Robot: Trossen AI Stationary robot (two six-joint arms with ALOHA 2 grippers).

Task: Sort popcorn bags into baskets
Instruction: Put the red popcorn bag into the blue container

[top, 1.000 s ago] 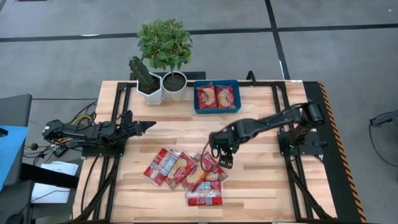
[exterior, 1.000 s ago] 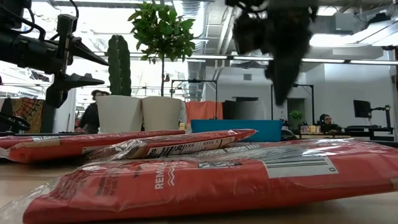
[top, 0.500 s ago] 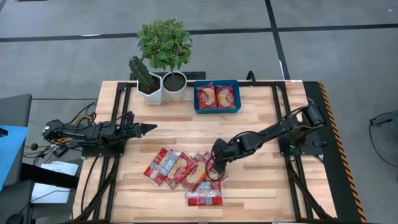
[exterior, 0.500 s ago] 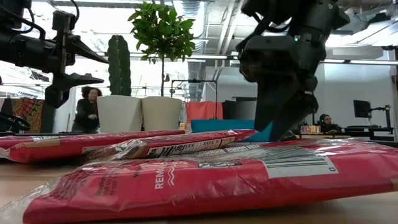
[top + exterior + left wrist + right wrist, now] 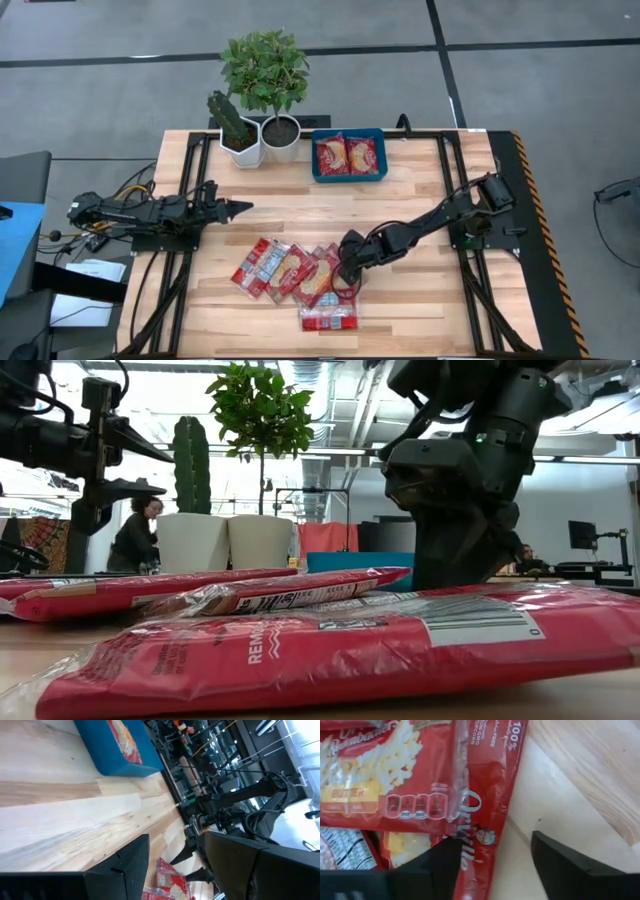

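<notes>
The right gripper (image 5: 492, 865), fingers spread, straddles the edge of the popcorn bag (image 5: 485, 795), whose long axis runs between them.

Glossy crinkled plastic popcorn bags (image 5: 300, 275) – pale wood-plank table (image 5: 420, 310), matt

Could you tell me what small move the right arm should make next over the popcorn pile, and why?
Probably close the right gripper. It is down at the right edge of the pile, and its open fingers straddle the edge of a popcorn bag. The blue tray already holds two bags; the left gripper waits apart.
</notes>
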